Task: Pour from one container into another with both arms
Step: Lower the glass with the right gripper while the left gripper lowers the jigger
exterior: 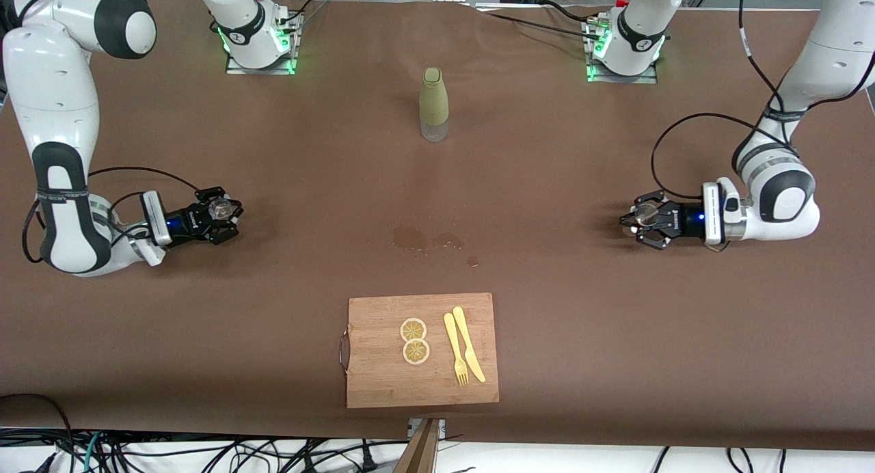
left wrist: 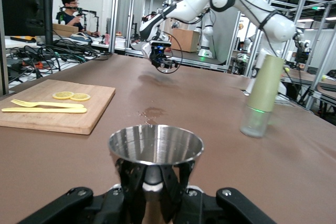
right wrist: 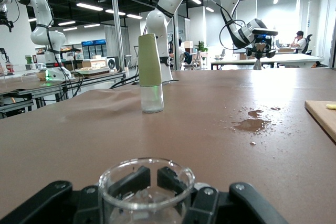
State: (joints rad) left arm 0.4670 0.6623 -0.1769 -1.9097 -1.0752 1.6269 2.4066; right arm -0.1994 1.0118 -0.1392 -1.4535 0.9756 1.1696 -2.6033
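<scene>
My left end effector (exterior: pixel 632 221) hangs low over the tabletop (exterior: pixel 547 158) toward my left arm's end, its fingers clamped together on a shiny metal cup (left wrist: pixel 156 148) that stands upright in the grip, mouth up. My right end effector (exterior: pixel 229 217) hangs low over the tabletop toward my right arm's end, fingers clamped on a clear glass (right wrist: pixel 146 188), also upright.

Between the two, nearer my bases, stands a bottle (exterior: pixel 434 104) with an olive-green top and a clear base. A few wet spots (exterior: pixel 427 240) darken the brown cloth in the middle. Nearer the front camera lies a wooden cutting board (exterior: pixel 383 377) carrying two lemon slices (exterior: pixel 414 340) and, beside them, a yellow fork (exterior: pixel 455 348) and a yellow knife (exterior: pixel 468 343).
</scene>
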